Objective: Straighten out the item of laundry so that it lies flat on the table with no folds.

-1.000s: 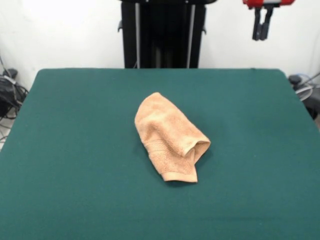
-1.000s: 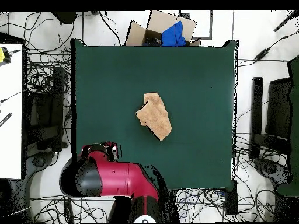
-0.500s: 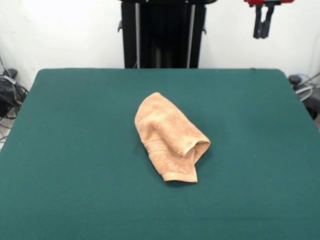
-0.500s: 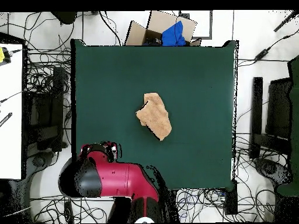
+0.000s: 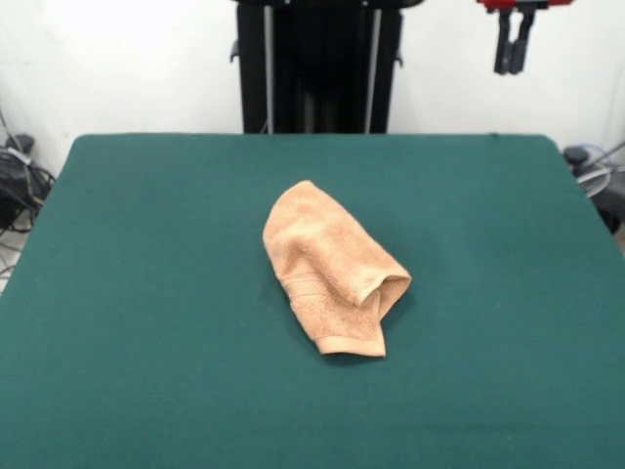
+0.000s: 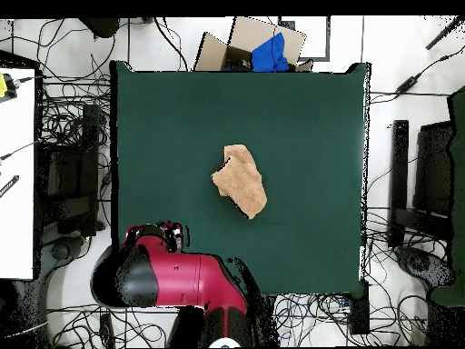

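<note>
The peach-orange towel [image 5: 333, 267] lies crumpled and folded over itself near the middle of the dark green table [image 5: 146, 244]. One folded end opens toward the near right, and a woven border band shows at the near edge. In the overhead view the towel [image 6: 241, 180] sits at the centre of the table [image 6: 300, 109]. My gripper [image 5: 513, 54] hangs high above the table's far right corner, far from the towel, closed and empty. In the overhead view it [image 6: 169, 235] is at the table's lower left edge.
The black pedestal [image 5: 317, 63] stands behind the far edge. The red arm [image 6: 177, 277] bulks beside the table. A cardboard box with a blue cloth [image 6: 263, 50] sits beyond the opposite edge. Cables [image 6: 64, 118] and black equipment [image 6: 422, 182] lie round the table.
The gripper has stayed in place at the top right of the front view. The towel has not moved.
</note>
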